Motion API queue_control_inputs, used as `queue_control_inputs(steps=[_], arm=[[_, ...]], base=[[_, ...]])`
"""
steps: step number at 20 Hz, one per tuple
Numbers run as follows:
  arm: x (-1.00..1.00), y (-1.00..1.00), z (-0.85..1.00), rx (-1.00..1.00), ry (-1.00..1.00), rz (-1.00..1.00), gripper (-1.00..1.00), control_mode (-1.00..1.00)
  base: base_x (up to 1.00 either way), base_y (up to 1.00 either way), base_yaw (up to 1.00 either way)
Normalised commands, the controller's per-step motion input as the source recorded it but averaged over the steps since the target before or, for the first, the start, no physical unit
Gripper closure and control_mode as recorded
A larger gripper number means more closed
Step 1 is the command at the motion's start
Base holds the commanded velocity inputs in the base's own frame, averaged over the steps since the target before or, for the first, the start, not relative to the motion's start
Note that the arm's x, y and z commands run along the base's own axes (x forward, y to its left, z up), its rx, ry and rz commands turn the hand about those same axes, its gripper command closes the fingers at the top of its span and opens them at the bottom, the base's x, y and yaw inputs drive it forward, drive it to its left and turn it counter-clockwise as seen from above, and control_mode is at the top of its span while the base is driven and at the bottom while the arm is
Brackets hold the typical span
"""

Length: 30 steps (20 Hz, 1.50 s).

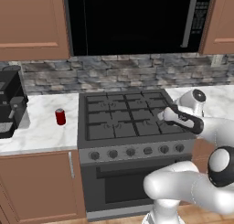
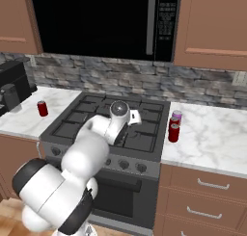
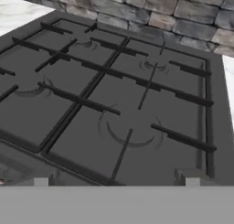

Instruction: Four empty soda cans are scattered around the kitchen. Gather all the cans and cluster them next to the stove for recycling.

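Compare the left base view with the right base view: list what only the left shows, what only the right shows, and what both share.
Left base view alone: the whole front of the stove down to its windowed oven door.

Right base view alone: two cans standing close together on the counter right of the stove, a red can in front and a purple-pink can behind it, plus the drawers below.

Both: the stove's burner grates, the microwave above, the stone backsplash, the coffee machine, and one red can on the left counter.

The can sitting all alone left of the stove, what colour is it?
The can is red with a silvery top, clearest in the left base view.
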Motion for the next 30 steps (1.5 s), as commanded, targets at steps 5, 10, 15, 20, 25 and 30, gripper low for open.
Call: queue_control_inputs(steps=[5,10,15,20,25,30], arm=[[0.0,0.57,0.19,0.11,0.1,0.0,-1.0,-1.0],[0.08,0.57,0.06,0.09,0.14,0.0,-1.0,-1.0],[0.11,0.61,0.0,0.0,0.1,0.02,-1.0,-1.0],[0.0,0.62,0.0,0.0,0.0,0.03,-1.0,-1.0],[0.0,0.57,0.0,0.0,0.0,0.06,-1.0,-1.0],[0.04,0.5,0.0,0.01,0.0,0.06,-1.0,-1.0]], base=[[0.0,0.0,0.0],[0.0,0.0,0.0],[0.0,0.0,0.0],[0.0,0.0,0.0],[0.0,0.0,0.0],[0.0,0.0,0.0]])
